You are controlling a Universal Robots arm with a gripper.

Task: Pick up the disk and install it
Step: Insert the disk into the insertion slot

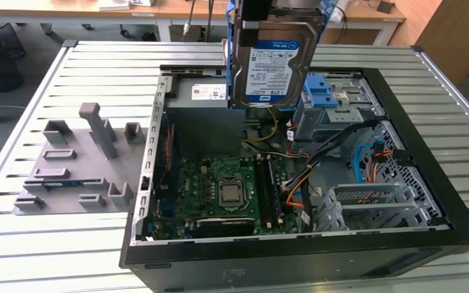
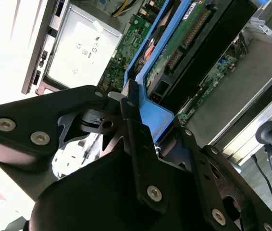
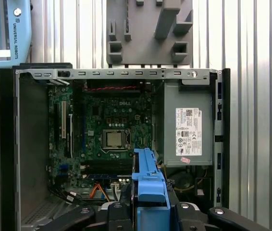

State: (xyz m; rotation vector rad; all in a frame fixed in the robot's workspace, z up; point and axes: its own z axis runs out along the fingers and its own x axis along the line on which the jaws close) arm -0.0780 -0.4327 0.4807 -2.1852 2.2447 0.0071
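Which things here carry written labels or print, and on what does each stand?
White-and-blue label: on the disk, held in the jaws.
White sticker: on the grey power-supply box.
Dark lettering: on the robot arm's blue cover.
White print: on the motherboard.
Fine lines on both labels are too small to read; no wording is quoted here.

Exterior view: even, diffuse overhead light. Desk (image 1: 71, 244) slats carry a soft sheen. Disk (image 1: 271, 67) label evenly lit. Case (image 1: 300, 259) interior dimmer, shadows faint.
Second wrist view: desk blown out to white. Pincer (image 2: 155, 122) body near-black, close parts soft.
First wrist view: bright, flat. One inner case wall shaded.
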